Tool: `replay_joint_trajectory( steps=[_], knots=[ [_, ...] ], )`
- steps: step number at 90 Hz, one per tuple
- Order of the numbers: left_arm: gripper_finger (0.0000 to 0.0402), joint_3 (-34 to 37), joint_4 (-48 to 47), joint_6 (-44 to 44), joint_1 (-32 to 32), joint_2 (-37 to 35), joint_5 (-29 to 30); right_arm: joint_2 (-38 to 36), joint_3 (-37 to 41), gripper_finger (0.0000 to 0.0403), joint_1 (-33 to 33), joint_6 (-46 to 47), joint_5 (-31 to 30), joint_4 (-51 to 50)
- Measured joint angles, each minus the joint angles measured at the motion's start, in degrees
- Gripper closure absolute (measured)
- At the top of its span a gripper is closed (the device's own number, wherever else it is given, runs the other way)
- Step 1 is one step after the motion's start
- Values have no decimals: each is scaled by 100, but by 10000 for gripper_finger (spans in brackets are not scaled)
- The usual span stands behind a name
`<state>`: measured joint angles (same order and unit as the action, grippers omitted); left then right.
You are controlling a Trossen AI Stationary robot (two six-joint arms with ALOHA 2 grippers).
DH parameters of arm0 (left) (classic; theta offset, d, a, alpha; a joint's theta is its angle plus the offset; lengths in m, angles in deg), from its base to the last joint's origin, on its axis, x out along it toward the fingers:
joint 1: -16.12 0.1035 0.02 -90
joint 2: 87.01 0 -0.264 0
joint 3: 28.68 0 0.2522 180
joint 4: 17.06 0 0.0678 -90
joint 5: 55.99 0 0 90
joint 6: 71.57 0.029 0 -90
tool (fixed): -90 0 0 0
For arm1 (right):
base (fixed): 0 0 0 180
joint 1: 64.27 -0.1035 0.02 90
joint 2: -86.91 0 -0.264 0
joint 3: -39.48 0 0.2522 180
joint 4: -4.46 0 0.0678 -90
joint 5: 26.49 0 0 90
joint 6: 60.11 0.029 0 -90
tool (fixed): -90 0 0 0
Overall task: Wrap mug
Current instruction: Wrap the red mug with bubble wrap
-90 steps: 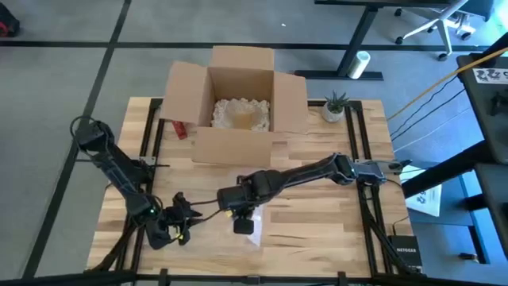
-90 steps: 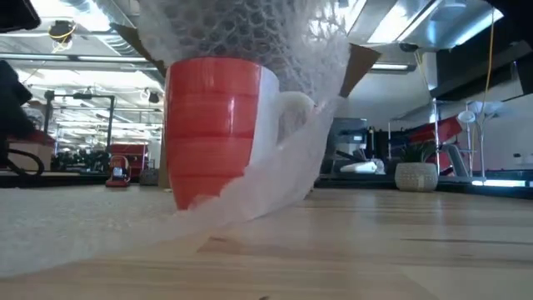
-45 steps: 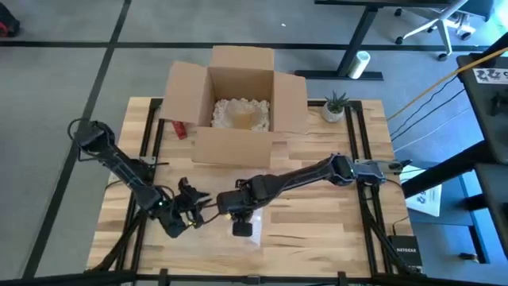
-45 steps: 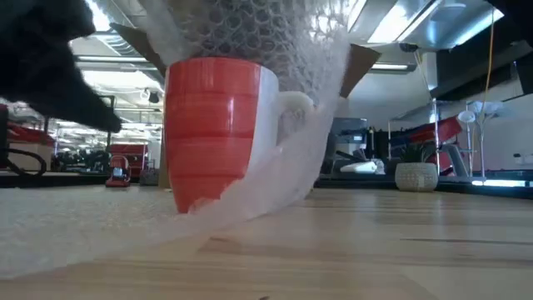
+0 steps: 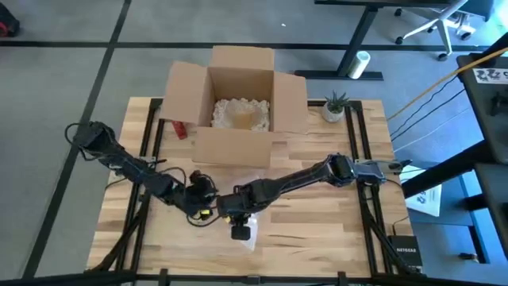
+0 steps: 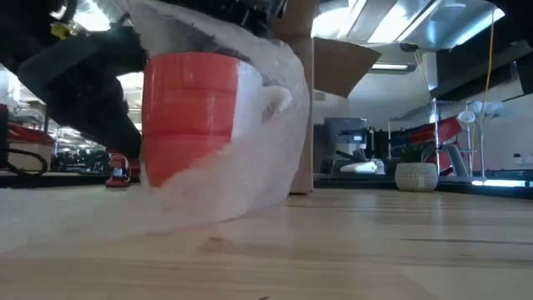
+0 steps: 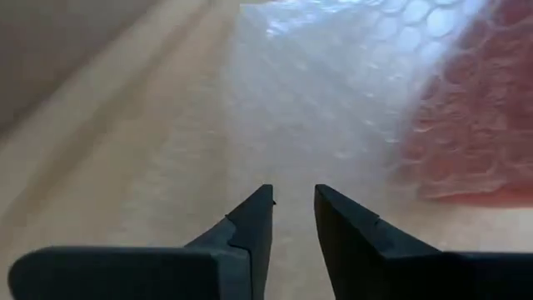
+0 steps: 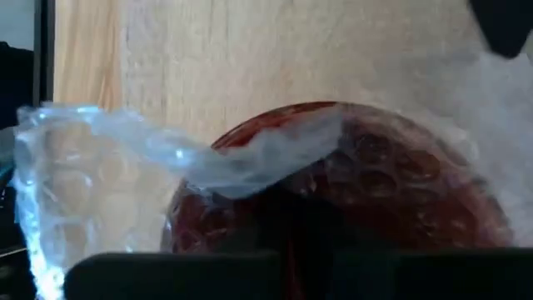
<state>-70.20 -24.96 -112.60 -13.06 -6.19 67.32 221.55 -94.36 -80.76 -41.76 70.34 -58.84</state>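
Note:
A red mug [image 6: 190, 117] with a white handle [image 6: 275, 96] stands upright on the table near its front middle. Clear bubble wrap [image 6: 250, 158] is draped over its top and handle side, and the rest lies flat on the wood [image 7: 316, 92]. My right gripper [image 5: 236, 208] sits right above the mug, shut on the wrap; its fingers are hidden in its wrist view, where the wrap [image 8: 250, 154] covers the mug's mouth [image 8: 358, 183]. My left gripper [image 7: 293, 204] is low over the flat wrap just left of the mug, its fingers slightly open with nothing between them. My right gripper holds the bubble wrap from above, over the mug's top [image 6: 237, 21]. The gripper's own body hides where the fingers meet it. From there the wrap slants down past the handle to the table, and the mug stands on its base beneath it.
An open cardboard box [image 5: 238, 103] with packing filler stands at the far middle. A small potted plant [image 5: 335, 106] is at the far right, and a small red object [image 5: 180, 129] lies left of the box. Bare wood lies to the right of the mug.
My left gripper has swept from the near left corner toward the table's right and far side, ending beside the mug. My right gripper has lowered the wrap, which now lies closer over the mug's top and handle. The mug has shifted slightly toward the table's left.

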Motion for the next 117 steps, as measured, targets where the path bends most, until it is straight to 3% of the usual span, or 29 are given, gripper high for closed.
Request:
replay_joint_trajectory(
  steps=[44,68,92,105,117],
  knots=[
    [340,496,825,44,921,141,-1693,-5,-2,403,0,-17,26,23],
    [383,493,1981,1075,1301,267,-1725,-9,-2,403,0,-20,63,60],
    [401,495,3112,1641,1098,267,-1881,-12,-2,403,-4,-20,83,31],
    [401,493,3144,1556,896,267,-2353,-12,-2,403,-2,-44,79,18],
    [401,495,2823,1290,801,267,-2172,-12,-2,403,-2,-44,79,22]
  ],
)
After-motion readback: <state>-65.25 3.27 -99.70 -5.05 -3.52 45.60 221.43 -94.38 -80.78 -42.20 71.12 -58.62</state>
